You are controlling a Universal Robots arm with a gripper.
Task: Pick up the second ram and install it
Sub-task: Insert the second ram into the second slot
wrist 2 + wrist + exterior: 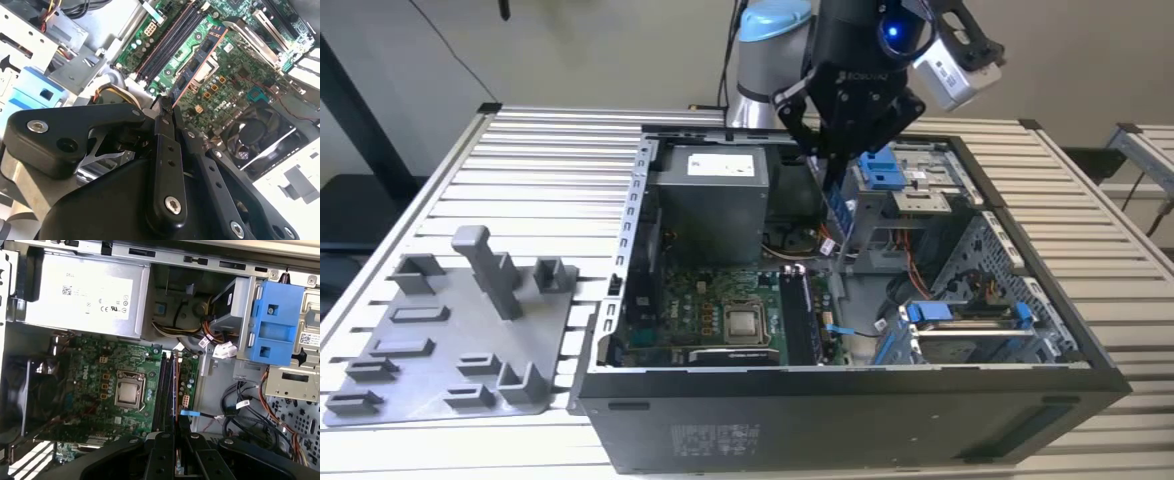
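Black finger links of the gripper (164, 106) fill the foreground in both wrist views, and the fingers are pressed together on the middle of the second ram (200, 55). The stick runs out to both sides of the fingertips, across the gripper's own line of reach. Its dark face with black chips and its copper-coloured contact edge show in the second wrist view.

In the exterior view the gripper (841, 150) hangs above the open computer case (854, 410). The second ram (841, 205) lies crosswise in its fingertips as a thin blue strip, between the grey power supply (707, 200) and the blue drive caddy (887, 170). It is apart from the green motherboard (707, 300) below.

The relation that matters is axis against axis. The stick's long axis lies roughly level in the fingers, and the memory slots (162, 390) lie flat along the board beside the CPU socket (130, 392). In the first wrist view the ram (176, 390) is edge-on, a thin reddish line parallel to the slots. It lies along the side of the slot bank nearest the drive caddy. By my judgement the stick is in line with the slots but not yet seated. Whether another stick already sits in 1 of those slots I cannot tell.
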